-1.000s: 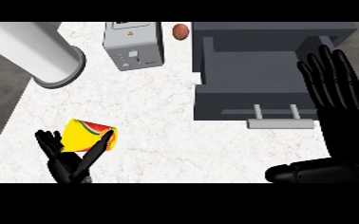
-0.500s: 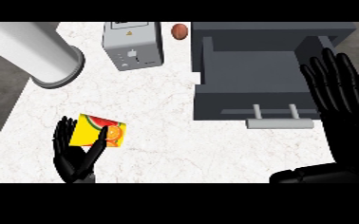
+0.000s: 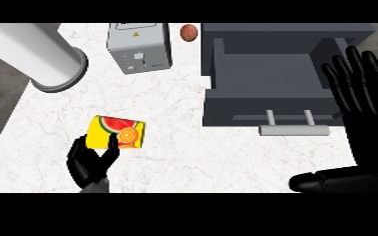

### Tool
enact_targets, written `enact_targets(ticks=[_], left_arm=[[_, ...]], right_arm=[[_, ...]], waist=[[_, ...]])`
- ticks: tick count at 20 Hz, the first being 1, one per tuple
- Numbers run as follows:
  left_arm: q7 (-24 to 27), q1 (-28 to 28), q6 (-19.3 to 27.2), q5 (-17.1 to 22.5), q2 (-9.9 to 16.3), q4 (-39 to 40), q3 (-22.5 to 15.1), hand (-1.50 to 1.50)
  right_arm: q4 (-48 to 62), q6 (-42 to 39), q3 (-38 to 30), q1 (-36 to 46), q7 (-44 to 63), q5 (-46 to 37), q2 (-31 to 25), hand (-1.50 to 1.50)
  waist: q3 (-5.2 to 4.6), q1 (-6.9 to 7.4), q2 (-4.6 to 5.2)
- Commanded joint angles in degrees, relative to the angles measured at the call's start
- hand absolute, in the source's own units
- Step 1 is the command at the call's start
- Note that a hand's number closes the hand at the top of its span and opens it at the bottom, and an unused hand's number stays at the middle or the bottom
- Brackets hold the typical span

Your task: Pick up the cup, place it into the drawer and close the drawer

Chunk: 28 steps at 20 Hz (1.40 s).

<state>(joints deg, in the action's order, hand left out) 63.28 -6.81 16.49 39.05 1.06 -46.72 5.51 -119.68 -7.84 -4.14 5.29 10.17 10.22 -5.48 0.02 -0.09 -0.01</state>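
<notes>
- Left robot hand: fingers curled against the cup, seemingly gripping it.
- Cup: likely light, rigid, smooth; grasp around the sidewall.
- Right robot hand: open, resting.

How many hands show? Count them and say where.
2. The left hand sits at lower left, fingers round the cup. The right hand rests open beside the drawer.

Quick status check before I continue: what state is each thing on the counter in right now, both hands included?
Cup: lying on its side on the counter, left robot hand's fingers curled against it.
Drawer: pulled open, nothing inside.
Left robot hand: curled at the cup.
Right robot hand: open, fingers straight, beside the drawer.
Toaster: upright.
</notes>
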Motion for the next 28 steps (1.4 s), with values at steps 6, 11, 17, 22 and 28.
enact_targets(ticks=[6,11,17,22,28], left_arm=[[-7.0,-4.8,-17.6,-8.5,11.1,2.3,-10.0,1.50],[-5.3,-5.6,-22.2,-9.2,8.8,-0.8,-11.5,1.50],[-14.2,-5.6,-24.1,-10.4,13.9,-12.2,-13.8,1.50],[-21.7,-4.9,-21.5,-11.1,12.5,-23.4,-15.0,1.50],[-37.9,-14.6,-12.3,-9.3,9.2,-33.4,-15.7,1.50]], right_arm=[[-0.5,0.7,2.1,0.4,0.1,-1.8,1.0,-1.50],[-2.8,1.1,0.4,-0.6,2.6,-0.4,0.2,-1.50],[2.0,0.3,1.6,-1.1,-1.8,-2.4,1.3,-1.50],[-0.5,-0.5,-0.3,-1.0,0.7,0.8,-0.1,-1.50],[0.4,-0.3,-0.5,-0.9,-1.3,-1.1,-0.2,-1.50]], waist=[[-0.09,-0.96,0.19],[-0.03,-0.26,-0.04],[0.02,0.40,-0.12],[0.00,0.16,-0.09],[0.02,-0.04,-0.09]])
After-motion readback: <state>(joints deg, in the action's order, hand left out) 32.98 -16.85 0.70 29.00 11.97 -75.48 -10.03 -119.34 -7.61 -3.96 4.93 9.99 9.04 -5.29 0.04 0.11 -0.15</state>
